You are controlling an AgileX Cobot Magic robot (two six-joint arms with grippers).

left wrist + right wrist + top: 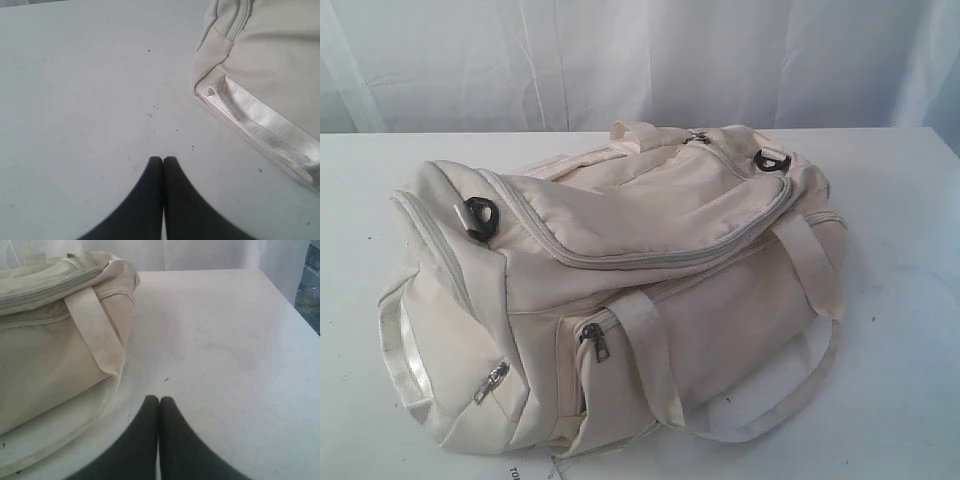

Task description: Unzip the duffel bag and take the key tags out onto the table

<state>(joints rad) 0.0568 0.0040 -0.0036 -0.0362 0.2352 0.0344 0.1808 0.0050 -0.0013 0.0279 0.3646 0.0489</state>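
Plainly cream duffel bag (720, 320), main zip (650, 257) seemingly closed, on white table (910, 220).

Only one bit of print: small white paper tag (526, 471) on tabletop (905, 300), right at lower edge of duffel bag (620, 290), seen in exterior view only. Dark caps on tag, starting approx. "TO", rest cut off by frame edge & too small to read w/ certainty. Can't tell if tag is attached to bag or just lying beside it. Nothing legible on bag fabric, zip pulls or clips. Wrist views: nothing to read.
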